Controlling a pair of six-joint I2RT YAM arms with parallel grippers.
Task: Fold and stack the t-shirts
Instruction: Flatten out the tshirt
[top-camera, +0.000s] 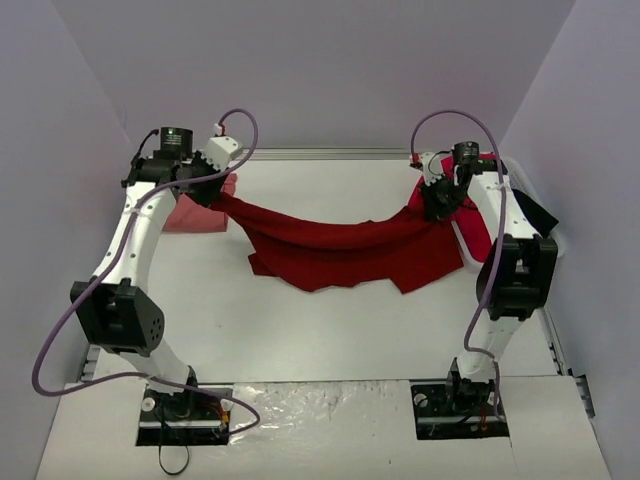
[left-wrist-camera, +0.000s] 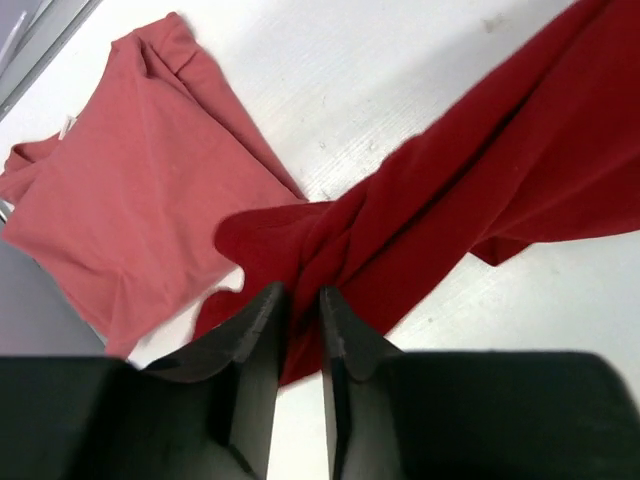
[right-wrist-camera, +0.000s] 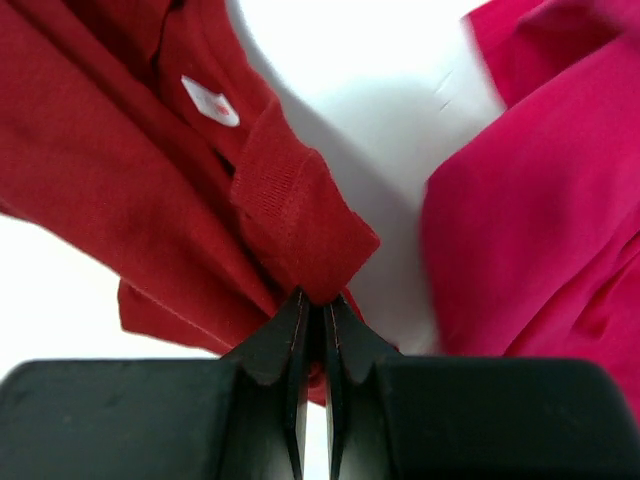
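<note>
The dark crimson t-shirt (top-camera: 340, 248) hangs stretched between my two grippers, with its middle sagging onto the table. My left gripper (top-camera: 213, 190) (left-wrist-camera: 303, 300) is shut on a bunched end of the crimson t-shirt (left-wrist-camera: 450, 190). My right gripper (top-camera: 437, 200) (right-wrist-camera: 312, 302) is shut on a ribbed hem of the crimson t-shirt (right-wrist-camera: 290, 215), close to its white label (right-wrist-camera: 210, 101). The salmon-pink t-shirt (top-camera: 192, 213) (left-wrist-camera: 130, 190) lies flat just behind the left gripper. The raspberry t-shirt (top-camera: 476, 228) (right-wrist-camera: 540, 200) lies bunched beside the right gripper.
A white basket (top-camera: 545, 240) stands at the far right edge with a black item (top-camera: 535, 210) at its rim, right behind the right arm. Grey walls close in on the table at the left, back and right.
</note>
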